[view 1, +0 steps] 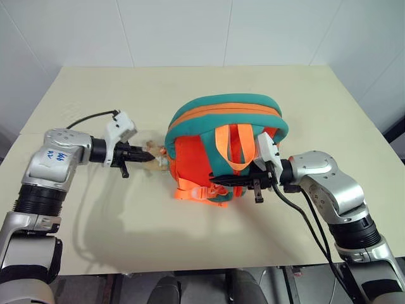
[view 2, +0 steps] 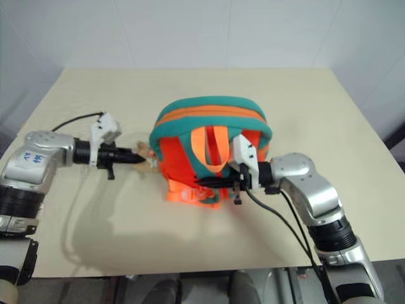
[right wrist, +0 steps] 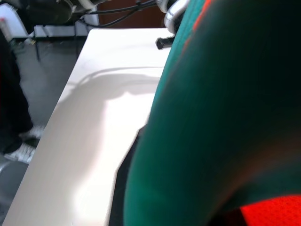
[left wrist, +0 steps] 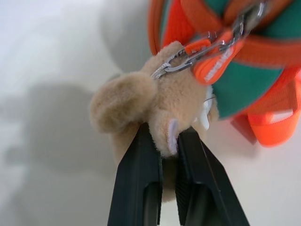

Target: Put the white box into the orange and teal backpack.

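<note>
The orange and teal backpack (view 1: pixel 224 111) stands in the middle of the table, its straps and orange handle loop facing me. A tan plush toy (left wrist: pixel 155 103) hangs from its left side on a metal clip. My left gripper (left wrist: pixel 164 134) reaches in from the left, shut on the plush toy, with fur squeezed between its black fingers. My right gripper (view 1: pixel 215 180) points left along the backpack's lower front, against its teal fabric (right wrist: pixel 221 108); that fabric covers most of the right wrist view. The white box is out of view.
The cream table (view 1: pixel 304 95) has bare room behind and on both sides of the backpack. Cables trail from both wrists. Beyond the table's left edge, the right wrist view shows dark floor and a person's white shoe (right wrist: pixel 19 148).
</note>
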